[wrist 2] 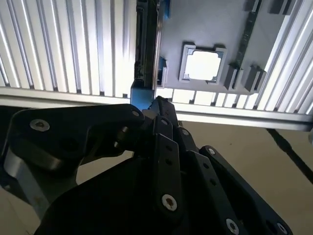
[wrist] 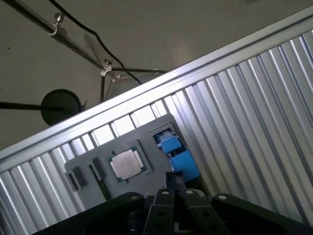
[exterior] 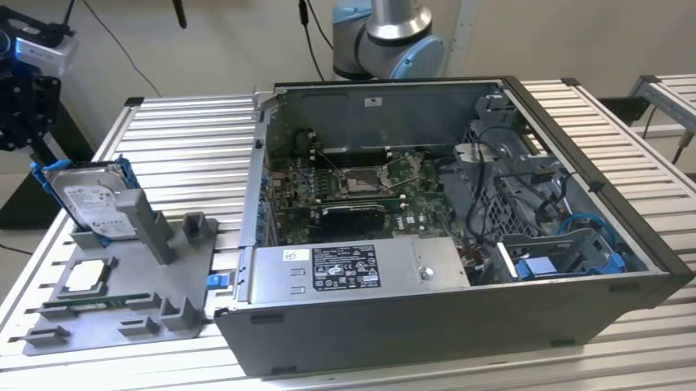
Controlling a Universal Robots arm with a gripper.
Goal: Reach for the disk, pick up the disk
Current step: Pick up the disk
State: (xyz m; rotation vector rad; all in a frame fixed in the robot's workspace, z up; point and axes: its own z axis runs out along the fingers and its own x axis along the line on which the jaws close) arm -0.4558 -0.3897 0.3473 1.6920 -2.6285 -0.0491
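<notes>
The disk point(exterior: 96, 199), silver with a white label and blue side rails, stands upright in a slot of the grey holder point(exterior: 120, 322) at the exterior view's left. My black gripper point(exterior: 44, 153) hangs just above and to the left of the disk's top corner. In the second wrist view the disk point(wrist 2: 146, 44) is edge-on and my gripper point(wrist 2: 157, 104) has its fingers drawn together, tips right at the blue rail end point(wrist 2: 142, 95). The first wrist view shows the same blue rail point(wrist: 177, 155) just beyond my gripper point(wrist: 172, 177). Whether the tips pinch the rail cannot be told.
A square silver processor chip point(exterior: 87, 277) lies in the grey holder beside the disk. The open computer case point(exterior: 435, 228) takes up the middle and right of the ribbed aluminium table point(exterior: 185, 138). The table edge point(wrist 2: 234, 120) and the floor lie right behind my gripper.
</notes>
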